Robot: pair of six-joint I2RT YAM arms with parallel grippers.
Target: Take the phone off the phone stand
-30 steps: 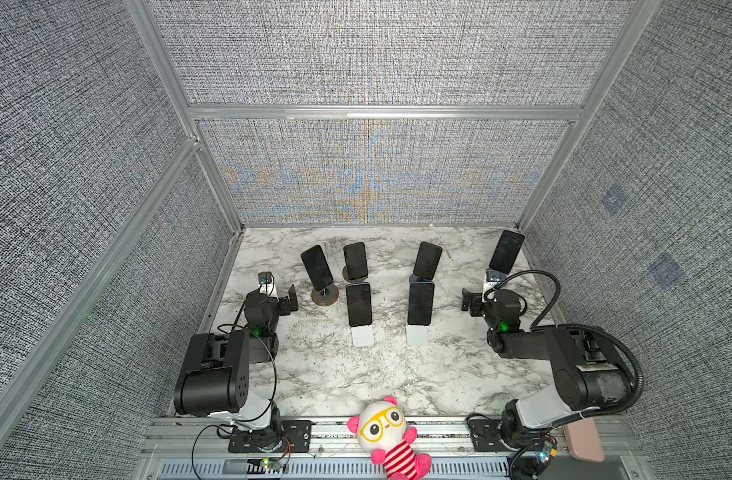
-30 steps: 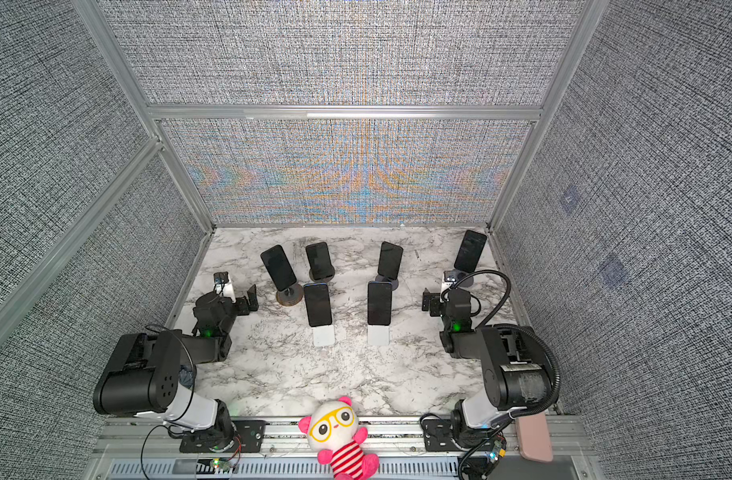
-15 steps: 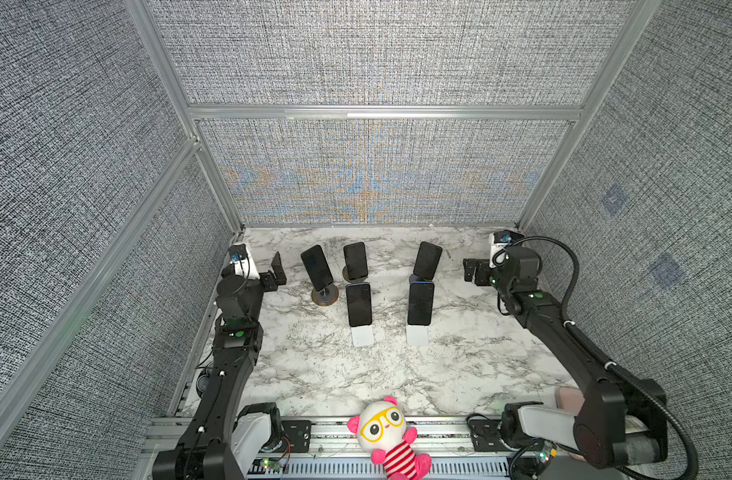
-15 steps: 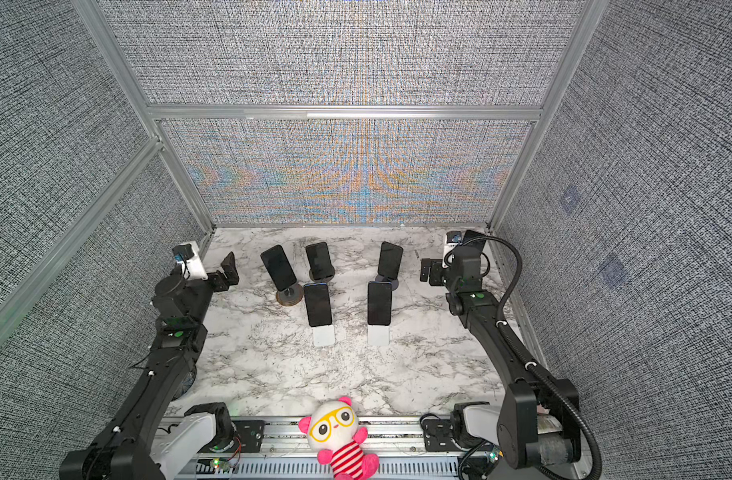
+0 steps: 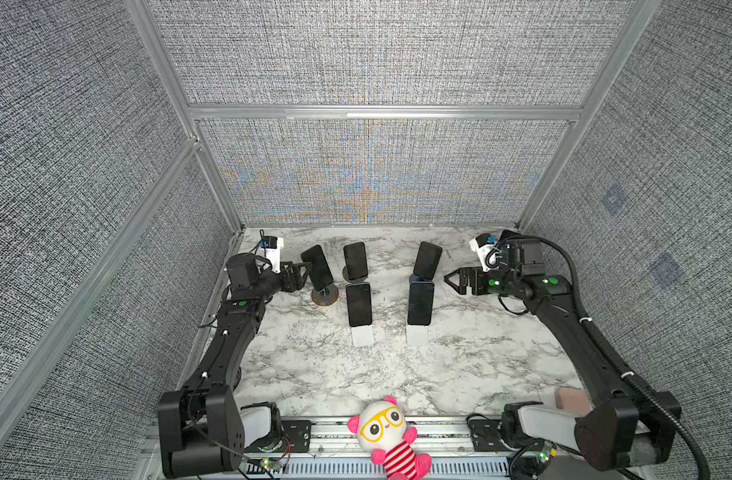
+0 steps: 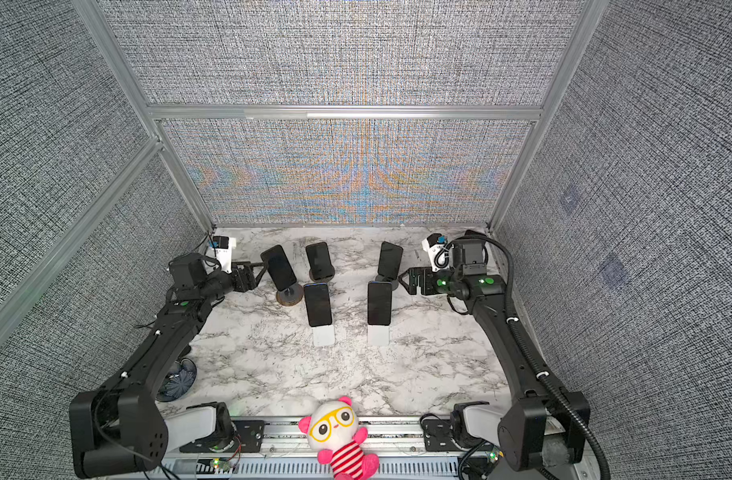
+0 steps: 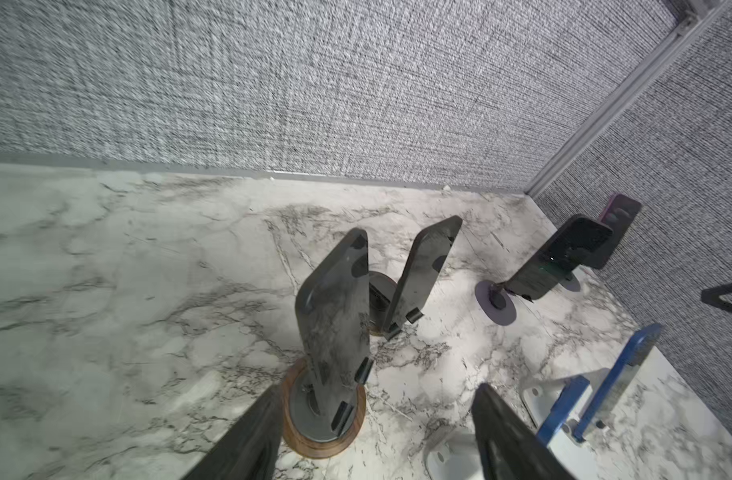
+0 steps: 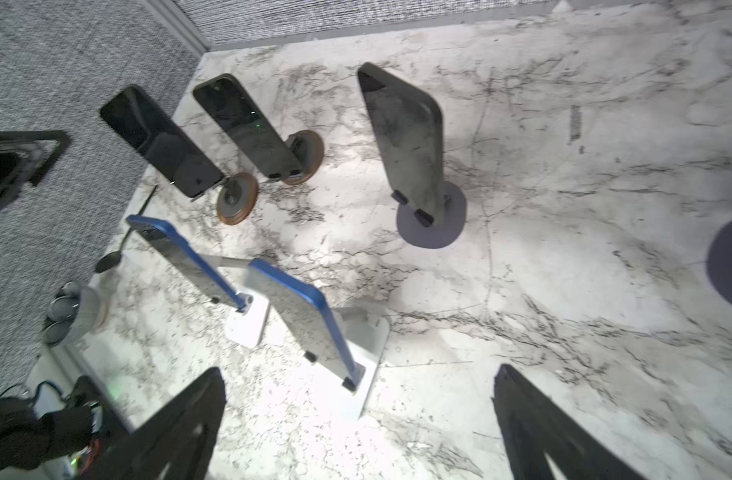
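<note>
**A:** What is the left gripper (image 7: 378, 388) doing?

**B:** It is hovering high over the marble table (image 7: 106, 291). Its dark, wedge-shaped fingers (image 7: 248, 436) are standing moderately apart and are clasping nothing.

**A:** Where is the phone (image 7: 335, 316) sitting?

**B:** It is leaning back on the phone stand (image 7: 314, 449), at the far left of the back row in both top views. In the left wrist view it is showing just ahead, between the two fingers. From above, the fingertips are lying just beside its left edge, but I cannot tell whether they are touching it.

**A:** How are the two looking?

**B:** The phone is showing as a thin black slab with rounded corners, and its glossy face is mirroring the grey veins of the marble. The stand is a round disc, dark in the middle with a wood-brown rim. Two small black hooks are cradling the phone's bottom edge.

**A:** And the right gripper (image 5: 449, 280)?

**B:** Its jaws are gaping wide and empty, pointing toward another black phone (image 5: 427, 259) on a matte grey round base. In the front row, two blue-edged phones (image 5: 359, 304) are resting on smooth white stands (image 5: 362, 336).
</note>
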